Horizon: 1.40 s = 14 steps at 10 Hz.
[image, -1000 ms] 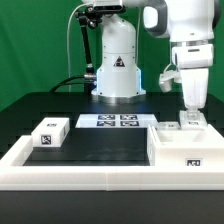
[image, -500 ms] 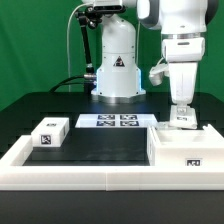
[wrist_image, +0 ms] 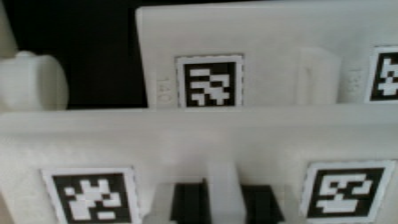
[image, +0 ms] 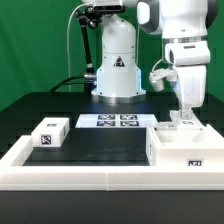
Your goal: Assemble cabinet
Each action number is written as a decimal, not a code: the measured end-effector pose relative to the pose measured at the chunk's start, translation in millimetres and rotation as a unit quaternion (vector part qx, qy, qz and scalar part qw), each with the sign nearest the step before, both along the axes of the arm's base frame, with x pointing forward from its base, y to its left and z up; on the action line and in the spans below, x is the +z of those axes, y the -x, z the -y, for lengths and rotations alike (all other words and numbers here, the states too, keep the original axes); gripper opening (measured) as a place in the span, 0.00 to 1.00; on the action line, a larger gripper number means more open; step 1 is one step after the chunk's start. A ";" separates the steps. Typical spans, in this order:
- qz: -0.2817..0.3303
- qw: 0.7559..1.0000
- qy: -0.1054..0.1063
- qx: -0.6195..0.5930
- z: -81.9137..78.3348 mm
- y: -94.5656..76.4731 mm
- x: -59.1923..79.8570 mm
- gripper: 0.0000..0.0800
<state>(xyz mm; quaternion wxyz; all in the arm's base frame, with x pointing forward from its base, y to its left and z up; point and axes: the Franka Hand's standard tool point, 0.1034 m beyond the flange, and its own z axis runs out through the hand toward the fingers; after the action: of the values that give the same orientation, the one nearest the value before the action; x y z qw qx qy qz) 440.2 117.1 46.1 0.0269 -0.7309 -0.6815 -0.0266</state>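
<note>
Shifted back toward the exterior view's right since half a second ago, the arm [image: 185, 60] now hangs its wrist over the cabinet again, about where it stood 1 second ago.

From where I stand, the black table [image: 100, 145] fills the middle of the scene, framed by a long low white rim [image: 80, 176]. The cabinet [image: 175, 152] sits at the front corner on the exterior view's right, tight against that rim, with 1 small tag showing on its front face. The gripper [image: 186, 118] points straight down onto the cabinet's top, its fingertips holding a separate white tagged piece at the back edge there.

Behind the table's middle lies the marker board [image: 118, 121], flat and well apart from the cabinet. Far over on the exterior view's left, by the rim, rests a small white block [image: 50, 132] with a tag facing forward.

Up close, the wrist view shows the held white piece, with 2 tags, in front of another tagged white part. The gripper [wrist_image: 217, 195] appears as 2 dark bars with a narrow white strip between them. It is clamping that strip.
</note>
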 end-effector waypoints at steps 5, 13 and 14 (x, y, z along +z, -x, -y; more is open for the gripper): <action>0.000 1.000 0.003 -0.003 2.1 -2.0 5.9 0.09; 0.006 1.000 0.004 -0.007 0.8 -9.8 13.0 0.09; 0.007 1.000 0.004 -0.008 1.4 -11.7 12.8 0.09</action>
<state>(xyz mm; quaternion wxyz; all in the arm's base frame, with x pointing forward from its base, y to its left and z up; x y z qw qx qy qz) 451.8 115.7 58.9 0.0194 -0.7364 -0.6757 -0.0291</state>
